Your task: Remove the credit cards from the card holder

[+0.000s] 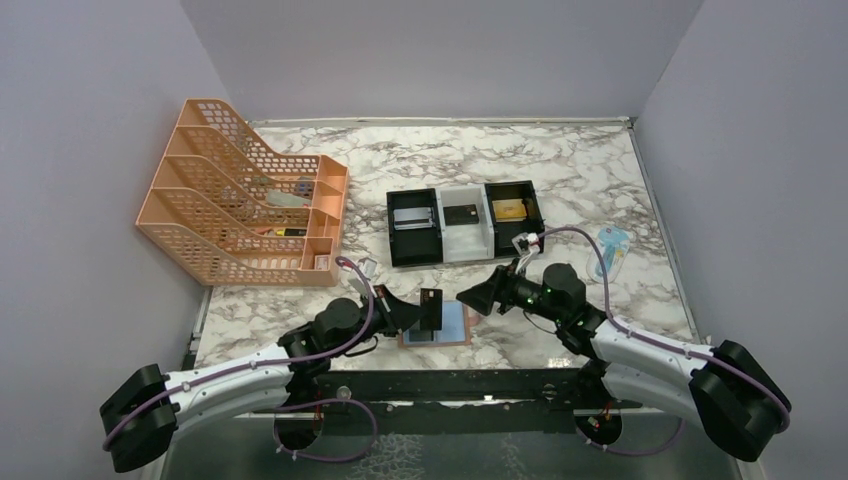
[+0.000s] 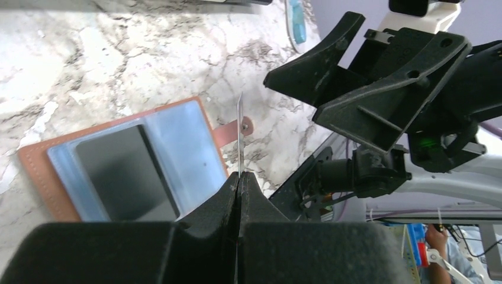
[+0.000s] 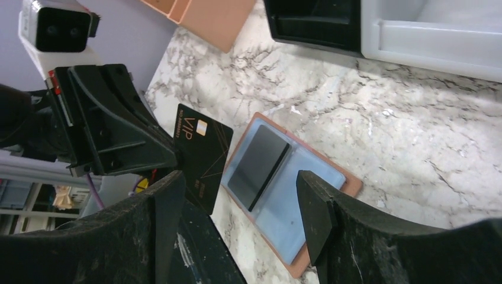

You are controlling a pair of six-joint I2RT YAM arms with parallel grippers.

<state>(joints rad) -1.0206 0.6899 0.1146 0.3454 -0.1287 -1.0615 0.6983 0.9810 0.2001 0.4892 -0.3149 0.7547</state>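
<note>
L gripper (image 2: pixel 238 177) pinches black card (image 3: pixel 203 152); R gripper (image 3: pixel 240 184) spread wide, empty.

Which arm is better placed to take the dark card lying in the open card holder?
Right, probably: the right fingers are open, empty and aimed at the card holder; the left fingers are shut on the black VIP card.

The top camera looked steeply down from behind the near edge over the whole counter (image 1: pixel 560 170). Both wrist cameras sat close, facing each other across the open card holder (image 2: pixel 177 136), which all three views shared.
</note>
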